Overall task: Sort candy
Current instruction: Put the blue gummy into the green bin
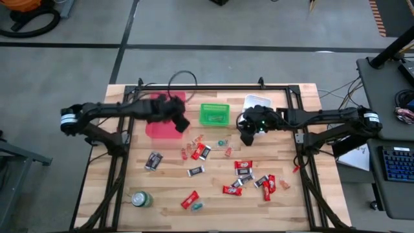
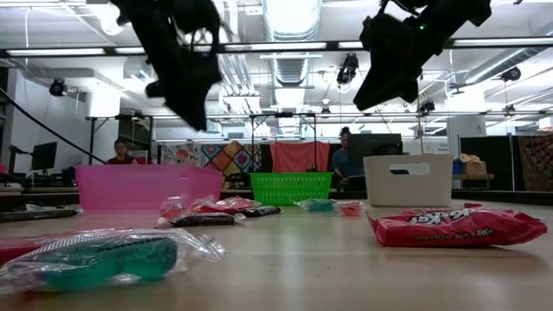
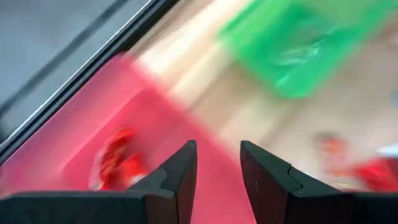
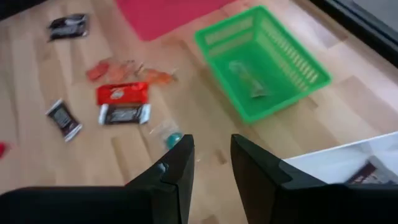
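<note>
Above the pink bin (image 1: 162,123), the left end effector (image 1: 180,122) hangs at the bin's edge nearest the green basket (image 1: 215,114); its fingers (image 3: 180,171) stand parted with nothing between them. Below it, inside the pink bin, lies a red-wrapped sweet (image 3: 118,163), so at least one piece seems sorted there. On the other side of the green basket, the right end effector (image 1: 246,137) hovers over bare bench (image 1: 168,188) just in front of the white bin (image 1: 257,103), its fingers (image 4: 177,168) also apart and empty. The green basket holds one clear-wrapped piece (image 4: 249,78), and a dark wrapper (image 4: 370,174) shows in the white bin.

Most of the candy (image 1: 242,175) is not yet sorted. Out from the green basket toward the front of the bench lie a red and a dark bar side by side (image 4: 122,102), some small orange pieces (image 4: 118,70) and a tiny teal one (image 4: 173,139). Farther from the basket, a cluster of red and dark-and-silver wrappers spreads toward the right front, a lone dark one (image 1: 153,161) lies in front of the pink bin, and a red one (image 1: 189,199) sits near the front edge beside a round green can (image 1: 140,199).

My judgement: the sorting is at an early stage, with only a few pieces binned and well over a dozen left on the bench.
</note>
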### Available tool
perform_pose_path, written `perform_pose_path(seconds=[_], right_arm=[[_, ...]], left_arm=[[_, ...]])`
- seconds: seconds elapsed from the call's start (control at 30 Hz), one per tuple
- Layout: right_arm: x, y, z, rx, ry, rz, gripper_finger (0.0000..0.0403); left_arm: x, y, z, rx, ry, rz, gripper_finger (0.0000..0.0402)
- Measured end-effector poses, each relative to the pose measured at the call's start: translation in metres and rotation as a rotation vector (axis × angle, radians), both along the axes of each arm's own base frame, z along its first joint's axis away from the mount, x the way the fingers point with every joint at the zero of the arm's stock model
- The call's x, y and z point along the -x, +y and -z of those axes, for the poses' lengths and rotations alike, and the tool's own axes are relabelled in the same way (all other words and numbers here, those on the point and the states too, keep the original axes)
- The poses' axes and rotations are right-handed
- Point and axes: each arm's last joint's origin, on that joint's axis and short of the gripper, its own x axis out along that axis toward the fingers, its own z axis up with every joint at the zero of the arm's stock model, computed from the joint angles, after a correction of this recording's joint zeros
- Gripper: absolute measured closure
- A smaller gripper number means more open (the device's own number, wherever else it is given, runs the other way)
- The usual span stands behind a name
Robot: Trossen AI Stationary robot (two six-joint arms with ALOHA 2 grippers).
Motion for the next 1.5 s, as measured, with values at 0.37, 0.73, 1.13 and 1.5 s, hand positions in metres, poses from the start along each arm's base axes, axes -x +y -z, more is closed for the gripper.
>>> perform_pose_path(seconds=[0.37,0.73,1.13,1.5], right_arm=[[-0.001,0.03,0.008,0.21,0.055,-0.302,0.0305],[-0.016,0.043,0.017,0.253,0.03,-0.327,0.0223],[-0.052,0.044,0.058,0.297,0.199,-0.337,0.0203],[-0.095,0.046,0.087,0.34,0.308,-0.377,0.021]], left_arm=[[-0.022,-0.104,-0.007,-0.143,-0.1,0.427,0.0294],[-0.02,-0.124,-0.009,-0.271,-0.162,0.315,0.0294],[-0.02,-0.124,-0.01,-0.27,-0.168,0.312,0.0294],[-0.02,-0.124,-0.01,-0.269,-0.168,0.312,0.0294]])
